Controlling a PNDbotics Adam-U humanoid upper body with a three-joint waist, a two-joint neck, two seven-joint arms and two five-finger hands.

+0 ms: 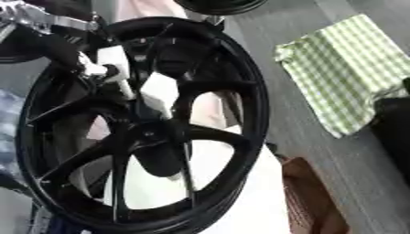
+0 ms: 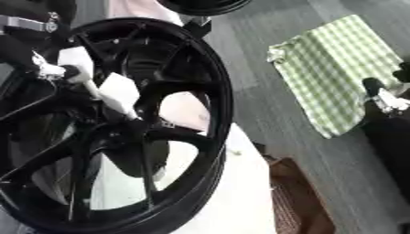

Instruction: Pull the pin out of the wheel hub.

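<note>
A large black spoked wheel stands tilted and fills the left of both views. Its hub lies where the spokes meet, dark and in shadow. I cannot make out a pin there. My left arm comes in from the upper left, and my left hand, black with white parts, reaches down over the spokes to just above the hub. My right hand shows only as a dark shape with a white part at the right edge, well away from the wheel.
A green-and-white checked cloth lies on the grey floor to the right. A brown box-like object sits by the wheel's lower right rim. Part of another black wheel shows at the top edge.
</note>
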